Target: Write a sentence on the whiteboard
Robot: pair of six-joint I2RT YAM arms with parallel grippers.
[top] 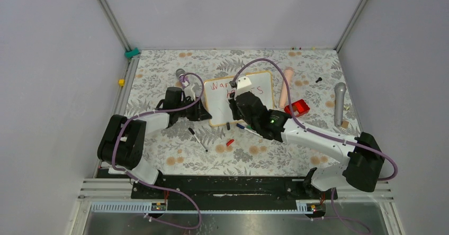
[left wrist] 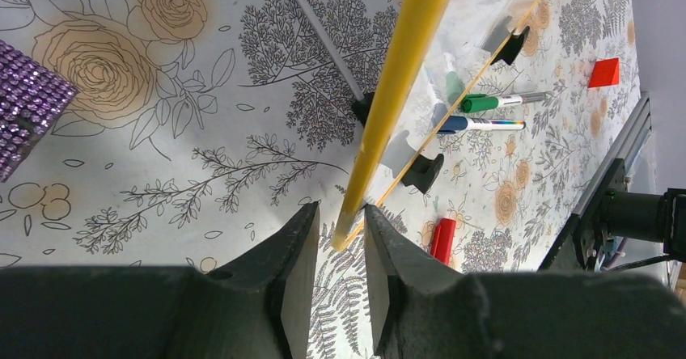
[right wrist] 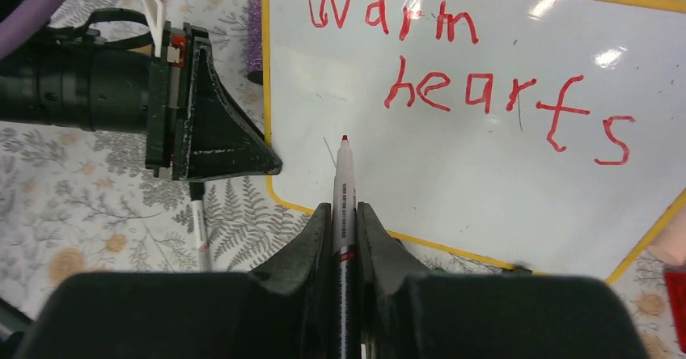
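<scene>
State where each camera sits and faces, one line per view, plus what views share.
Top external: above and behind the bases, looking down on the table; left arm and right arm show.
Left wrist: on the left arm, looking along the left gripper at the whiteboard edge it clamps.
Right wrist: on the right arm, looking past the right gripper, shut on a marker, at the sentence.
Shared: all show the whiteboard; right wrist also shows the left gripper.
</scene>
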